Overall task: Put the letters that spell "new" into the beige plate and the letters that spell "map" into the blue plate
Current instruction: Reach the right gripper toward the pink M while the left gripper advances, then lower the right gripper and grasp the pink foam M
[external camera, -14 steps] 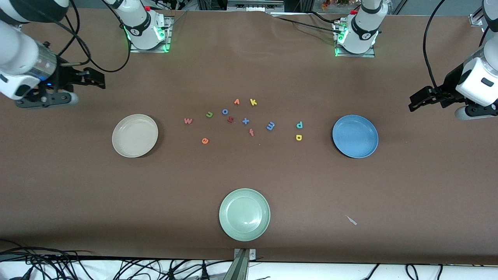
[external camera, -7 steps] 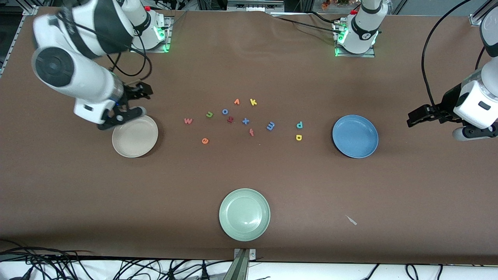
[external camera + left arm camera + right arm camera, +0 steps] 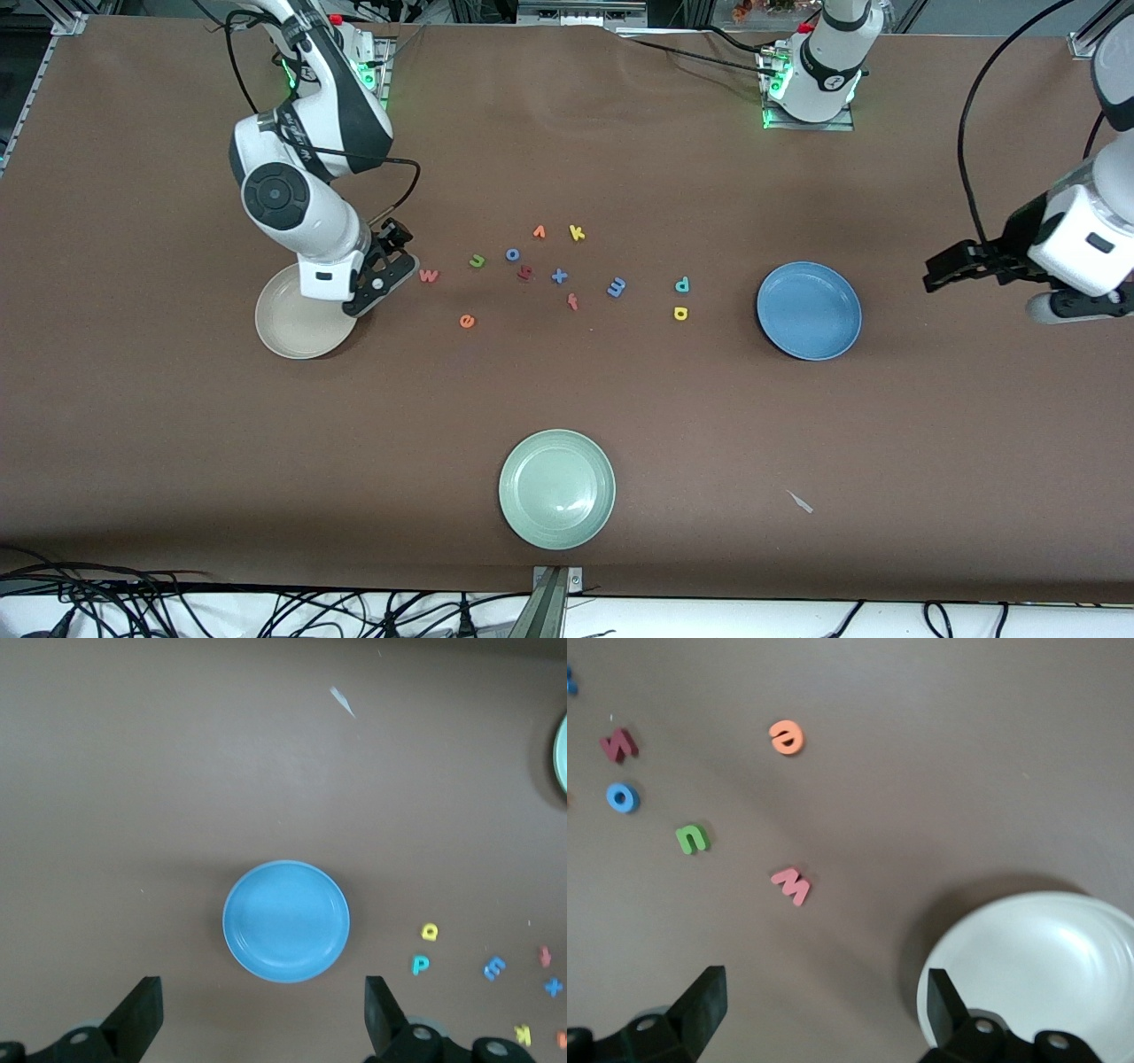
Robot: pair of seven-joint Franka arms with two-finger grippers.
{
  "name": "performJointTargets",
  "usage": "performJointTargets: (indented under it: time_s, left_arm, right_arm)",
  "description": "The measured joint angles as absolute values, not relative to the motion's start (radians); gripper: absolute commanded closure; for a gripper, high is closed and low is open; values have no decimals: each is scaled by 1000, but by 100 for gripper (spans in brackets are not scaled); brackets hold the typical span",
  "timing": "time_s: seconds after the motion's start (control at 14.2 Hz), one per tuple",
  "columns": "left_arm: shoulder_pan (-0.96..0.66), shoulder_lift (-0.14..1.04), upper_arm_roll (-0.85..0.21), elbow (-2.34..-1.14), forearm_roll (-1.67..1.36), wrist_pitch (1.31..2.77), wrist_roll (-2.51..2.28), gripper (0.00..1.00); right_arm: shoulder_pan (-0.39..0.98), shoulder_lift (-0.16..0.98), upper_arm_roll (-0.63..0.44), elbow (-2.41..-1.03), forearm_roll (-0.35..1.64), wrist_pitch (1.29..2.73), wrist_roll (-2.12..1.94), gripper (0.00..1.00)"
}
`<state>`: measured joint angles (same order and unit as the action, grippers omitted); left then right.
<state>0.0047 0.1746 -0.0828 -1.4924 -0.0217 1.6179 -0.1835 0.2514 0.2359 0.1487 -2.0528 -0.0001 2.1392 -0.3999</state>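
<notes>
I saw every letter loose on the table (image 3: 567, 390), clustered near its middle. The pink-red w (image 3: 429, 276) lay closest to the beige plate (image 3: 292, 332), the green n (image 3: 477, 260) beside it toward the cluster, and the orange e (image 3: 467, 321) nearer the front camera. The periwinkle m (image 3: 617, 286), teal p (image 3: 682, 284) and yellow a (image 3: 680, 313) sat toward the blue plate (image 3: 808, 310), the a just nearer the camera than the p.

My right wrist view showed the w (image 3: 791, 885) lying slantwise, the n (image 3: 692, 838) and e (image 3: 786, 736) farther off, and only part of the beige plate (image 3: 1028, 966). My left wrist view gave the blue plate (image 3: 285, 920) whole, with p (image 3: 421, 965), a (image 3: 430, 931) and m (image 3: 494, 968) beside it.

The right gripper (image 3: 387, 263) hung over the beige plate's edge beside the w, jaws spread wide, holding nothing. The left gripper (image 3: 952, 266) hovered near the table's end past the blue plate, jaws equally wide and empty.
</notes>
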Motion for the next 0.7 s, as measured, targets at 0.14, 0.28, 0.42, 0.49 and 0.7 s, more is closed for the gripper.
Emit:
performJointTargets:
  time_s: [0.14,0.28,0.42,0.49,0.7]
  left_arm:
    - [-40,197,-95,-1494,-22,1605,-184,0]
    - [-87,244,-99,-1497,-22,1599,-184,0]
    - [-150,304,-102,-1500,-22,1597,-185,0]
    - [-179,332,-104,-1501,-22,1597,-187,0]
    - [-218,391,-108,-1500,-22,1597,-188,0]
  right_arm:
    - [251,251,149,-2088,-4,2197,-538,0]
    - [251,282,149,-2099,-25,2241,-646,0]
    - [252,316,150,-2108,-42,2284,-702,0]
    - [254,331,155,-2113,-45,2305,-719,0]
    - [268,365,168,-2147,-60,2385,-736,0]
